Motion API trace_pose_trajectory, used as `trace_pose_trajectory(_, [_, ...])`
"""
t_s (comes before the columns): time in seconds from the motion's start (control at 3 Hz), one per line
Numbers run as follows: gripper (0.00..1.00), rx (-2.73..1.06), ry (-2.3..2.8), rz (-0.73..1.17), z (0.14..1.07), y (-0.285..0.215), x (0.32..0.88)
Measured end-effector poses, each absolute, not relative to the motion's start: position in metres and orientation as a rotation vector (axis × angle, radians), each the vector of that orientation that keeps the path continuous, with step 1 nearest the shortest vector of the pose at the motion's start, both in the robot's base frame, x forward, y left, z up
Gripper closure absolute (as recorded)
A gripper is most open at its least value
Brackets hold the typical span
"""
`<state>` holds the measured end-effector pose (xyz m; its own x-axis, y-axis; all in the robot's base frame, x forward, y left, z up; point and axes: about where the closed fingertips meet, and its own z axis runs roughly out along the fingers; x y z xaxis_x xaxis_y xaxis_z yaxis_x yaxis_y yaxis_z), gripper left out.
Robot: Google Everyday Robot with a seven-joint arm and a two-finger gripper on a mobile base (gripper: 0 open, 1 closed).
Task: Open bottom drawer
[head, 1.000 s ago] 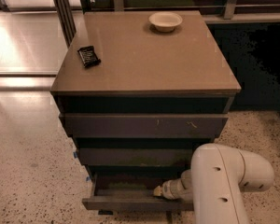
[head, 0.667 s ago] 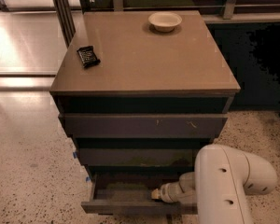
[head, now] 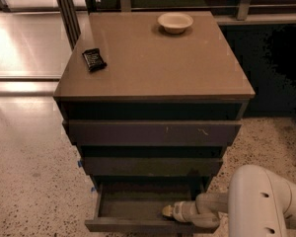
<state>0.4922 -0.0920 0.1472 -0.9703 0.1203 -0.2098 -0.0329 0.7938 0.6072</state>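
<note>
The bottom drawer (head: 138,224) is the lowest of three dark brown slab fronts of the cabinet. It stands pulled out, and its shallow dark interior shows. My gripper (head: 170,211) reaches in from the lower right on a white arm (head: 259,201). Its pale tip lies inside the drawer, just behind the front panel near its right half. The middle front (head: 150,166) and the top front (head: 153,132) with pale scratch marks are pushed in.
On the tan cabinet top (head: 153,58) lie a small black packet (head: 93,59) at the left and a pale bowl (head: 175,22) at the back. Metal posts (head: 69,9) stand behind the cabinet. Speckled floor (head: 29,181) lies to the left.
The bottom drawer has come out a little further, and the gripper and arm have drawn back toward the lower right with it.
</note>
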Motion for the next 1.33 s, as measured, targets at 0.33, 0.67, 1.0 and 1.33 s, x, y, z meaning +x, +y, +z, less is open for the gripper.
trace_pose_trajectory(0.33, [1.0, 0.066, 2.713, 0.902, 0.152, -0.092, 0.486])
trace_pose_trajectory(0.67, [0.84, 0.078, 2.717, 0.859, 0.148, -0.095, 0.488])
trace_pose_trajectory(1.0, [0.62, 0.024, 2.73, 0.817, 0.153, -0.097, 0.495])
trace_pose_trajectory(1.33, [0.38, -0.064, 2.736, 0.724, 0.166, -0.095, 0.506])
